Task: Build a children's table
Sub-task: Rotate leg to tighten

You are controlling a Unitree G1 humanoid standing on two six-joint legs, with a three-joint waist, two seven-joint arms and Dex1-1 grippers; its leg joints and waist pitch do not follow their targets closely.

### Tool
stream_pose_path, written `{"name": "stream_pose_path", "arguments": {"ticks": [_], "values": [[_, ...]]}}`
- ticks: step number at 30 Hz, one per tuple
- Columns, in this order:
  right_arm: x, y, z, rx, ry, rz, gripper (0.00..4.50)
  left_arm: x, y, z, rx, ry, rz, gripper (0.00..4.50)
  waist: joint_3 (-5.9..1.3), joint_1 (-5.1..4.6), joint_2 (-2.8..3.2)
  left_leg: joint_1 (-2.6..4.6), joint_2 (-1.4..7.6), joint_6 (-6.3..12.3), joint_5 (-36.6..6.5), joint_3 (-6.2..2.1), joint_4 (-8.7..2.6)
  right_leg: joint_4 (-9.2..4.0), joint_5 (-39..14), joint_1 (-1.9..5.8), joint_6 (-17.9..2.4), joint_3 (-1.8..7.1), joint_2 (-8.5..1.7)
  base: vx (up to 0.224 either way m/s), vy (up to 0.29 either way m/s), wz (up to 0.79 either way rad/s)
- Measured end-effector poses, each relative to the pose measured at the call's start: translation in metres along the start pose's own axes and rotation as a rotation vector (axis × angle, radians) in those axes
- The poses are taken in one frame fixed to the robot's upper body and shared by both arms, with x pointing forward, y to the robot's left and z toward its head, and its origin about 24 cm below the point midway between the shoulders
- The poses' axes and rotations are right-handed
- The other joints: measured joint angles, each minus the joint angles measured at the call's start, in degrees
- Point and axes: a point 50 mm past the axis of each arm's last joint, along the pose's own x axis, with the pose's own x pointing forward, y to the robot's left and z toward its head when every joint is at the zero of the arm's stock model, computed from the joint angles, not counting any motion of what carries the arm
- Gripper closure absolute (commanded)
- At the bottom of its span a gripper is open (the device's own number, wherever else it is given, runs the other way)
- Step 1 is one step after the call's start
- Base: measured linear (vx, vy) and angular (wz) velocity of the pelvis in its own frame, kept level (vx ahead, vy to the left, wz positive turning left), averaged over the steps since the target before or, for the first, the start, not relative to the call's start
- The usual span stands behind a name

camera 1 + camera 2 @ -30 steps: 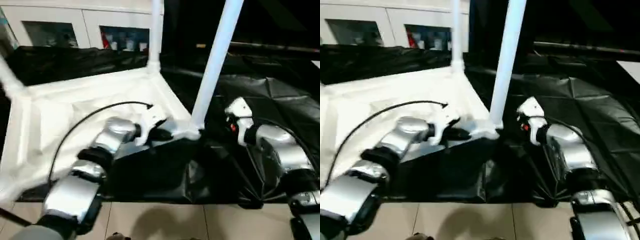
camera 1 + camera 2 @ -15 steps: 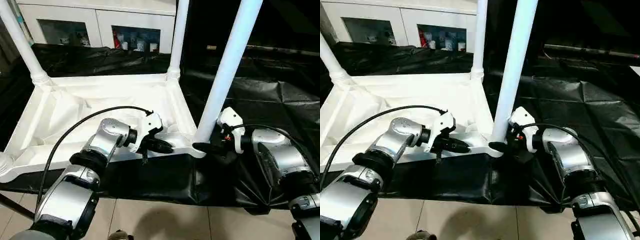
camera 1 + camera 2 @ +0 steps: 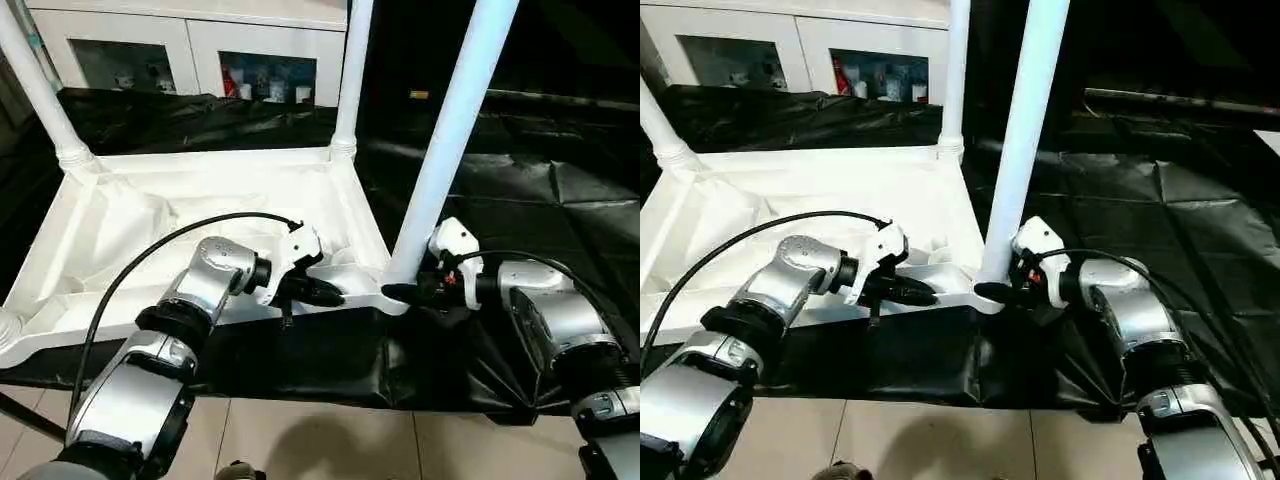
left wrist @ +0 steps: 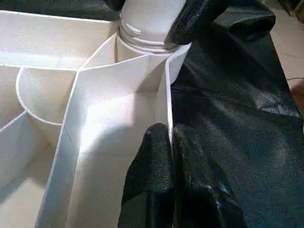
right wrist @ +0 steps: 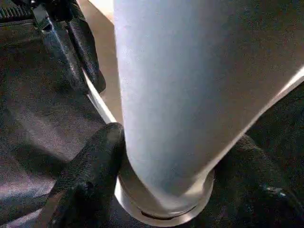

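Note:
The white tabletop (image 3: pixel 200 190) lies upside down on a black sheet, with white legs standing up from its corner sockets. My left gripper (image 3: pixel 330 293) is shut on the thin rim (image 4: pixel 167 95) along the near edge, its fingers (image 4: pixel 152 156) pinching that wall. The near right leg (image 3: pixel 450 130) rises from the near right corner socket. My right gripper (image 3: pixel 400 292) is closed around this leg's base, with its fingers (image 5: pixel 95 161) pressed against both sides of the leg (image 5: pixel 190 85). Two more legs stand at the far right (image 3: pixel 350 70) and far left (image 3: pixel 35 85) corners.
A black sheet (image 3: pixel 540 200) covers the ground under and to the right of the tabletop. Behind it stands a white glass-fronted cabinet (image 3: pixel 190 50). Light floor tiles (image 3: pixel 320 440) run along the near edge. A black cable (image 3: pixel 160 250) loops over my left forearm.
My right gripper's fingers have closed in on the base of the near right leg. The left gripper keeps its hold on the rim. The camera view has shifted.

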Motion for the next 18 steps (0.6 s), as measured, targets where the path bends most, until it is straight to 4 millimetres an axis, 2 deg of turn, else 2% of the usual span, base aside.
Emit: {"name": "stream_pose_path", "arguments": {"ticks": [10, 14, 16, 18], "values": [[0.001, 0.001, 0.000, 0.019, -0.034, -0.005, 2.28, -0.001, -0.001, -0.002, -0.006, 0.001, 0.005, 4.50, -0.01, -0.19, 0.00, 0.02, 0.00, 0.00, 0.0, 0.00, 0.00, 0.00, 0.0, 0.00, 0.0, 0.00, 0.00, 0.000, 0.000, 0.00], [0.006, 0.000, -0.002, 0.055, -0.063, -0.059, 2.37, -0.001, 0.001, -0.002, -0.007, 0.001, 0.044, 4.50, -0.04, -0.36, -0.06, 0.06, 0.00, 0.00, 0.0, 0.00, 0.01, 0.00, 0.0, 0.02, 0.0, 0.01, 0.00, 0.000, 0.000, 0.00], [0.012, -0.003, -0.005, 0.112, -0.096, -0.171, 2.39, 0.005, 0.005, 0.000, -0.005, 0.001, 0.123, 4.50, -0.11, -0.57, -0.17, 0.13, -0.01, 0.00, 0.0, -0.01, 0.03, 0.00, 0.0, 0.06, 0.0, 0.02, 0.00, 0.000, 0.000, 0.00], [0.023, -0.011, -0.006, 0.212, -0.138, -0.386, 2.42, 0.021, 0.010, 0.008, -0.015, -0.002, 0.238, 4.50, -0.11, -1.22, -0.30, 0.13, -0.05, -0.01, 0.0, -0.02, 0.05, -0.12, -0.1, 0.06, 0.1, 0.04, 0.00, 0.000, 0.000, 0.00]]}}
